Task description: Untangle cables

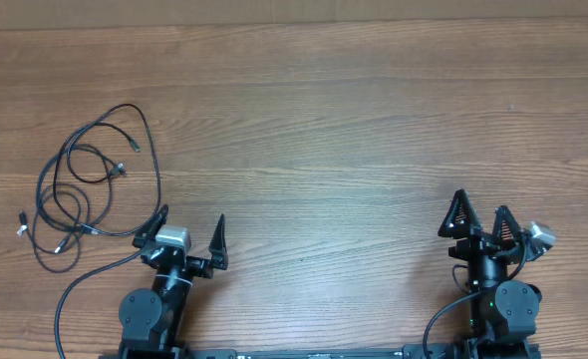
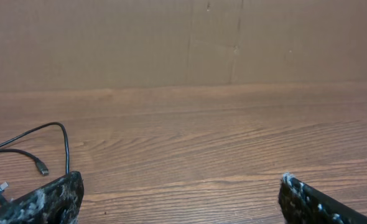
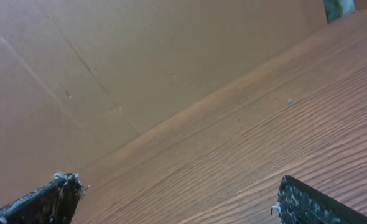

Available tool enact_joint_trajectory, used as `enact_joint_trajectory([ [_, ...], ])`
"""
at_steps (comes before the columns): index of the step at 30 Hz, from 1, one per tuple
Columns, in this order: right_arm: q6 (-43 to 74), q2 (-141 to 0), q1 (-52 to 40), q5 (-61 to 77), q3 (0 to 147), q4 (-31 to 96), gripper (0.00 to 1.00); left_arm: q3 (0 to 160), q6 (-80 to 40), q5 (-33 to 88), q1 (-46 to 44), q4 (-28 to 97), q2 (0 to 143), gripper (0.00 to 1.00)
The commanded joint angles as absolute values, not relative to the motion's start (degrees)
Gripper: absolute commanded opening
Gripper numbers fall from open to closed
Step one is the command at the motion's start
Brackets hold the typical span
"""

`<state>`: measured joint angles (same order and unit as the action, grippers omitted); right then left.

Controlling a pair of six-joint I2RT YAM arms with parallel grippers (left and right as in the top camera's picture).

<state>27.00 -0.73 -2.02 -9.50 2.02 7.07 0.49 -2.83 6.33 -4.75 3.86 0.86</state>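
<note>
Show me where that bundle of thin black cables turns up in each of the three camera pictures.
Overhead: the cables lie at the far left, about mid-height, just beyond the left gripper.
Left wrist: lower left corner, with only a loop and a couple of plug tips showing.
Right wrist: not in it.
Shared landmark: the wood-grain table, which shows in all three views.

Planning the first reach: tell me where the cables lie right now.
Overhead, the cables lie in a loose tangle on the left side of the table, just beyond the open left pincer and far from the right pincer.
</note>
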Motion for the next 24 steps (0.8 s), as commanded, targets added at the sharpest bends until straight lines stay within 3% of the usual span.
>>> enact_joint_trajectory([
  [1, 26.92, -0.14, -2.17, -10.28, 1.83, 6.48, 1.00, 0.27, -1.69, 5.80, -4.40, 4.03, 0.25, 0.99],
  [8, 26.92, -0.14, -2.20, -10.28, 1.83, -1.80, 1.00, 0.27, -1.69, 5.80, -4.40, 4.03, 0.25, 0.99],
  [24, 26.92, -0.14, -2.24, -10.31, 0.38, 3.40, 1.00, 0.27, -1.69, 5.78, -4.40, 4.03, 0.25, 1.00],
])
